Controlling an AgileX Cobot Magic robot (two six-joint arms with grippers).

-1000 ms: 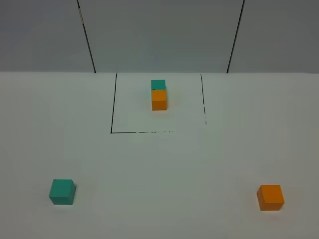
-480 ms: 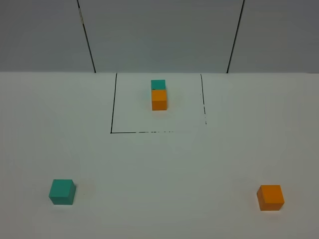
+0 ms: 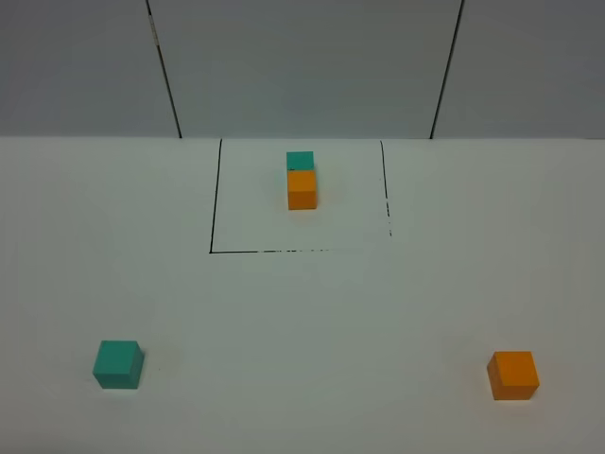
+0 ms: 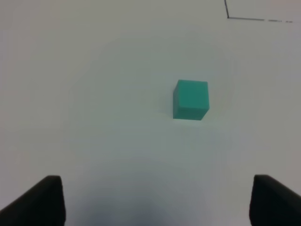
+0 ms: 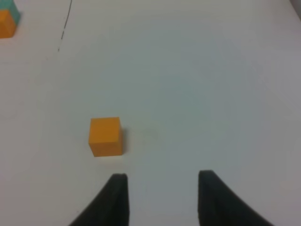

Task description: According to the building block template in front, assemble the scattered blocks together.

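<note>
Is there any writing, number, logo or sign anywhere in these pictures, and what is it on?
None: no words, numbers, brands or signs can be read in any view.
The loose teal cube and the loose orange cube have plain faces.
The joined teal-and-orange pair is plain too.
The black outline on the white table is only a drawn line, not lettering.

teal block (image 3: 118, 364), orange block (image 3: 513, 375), white table (image 3: 302, 322)
</note>
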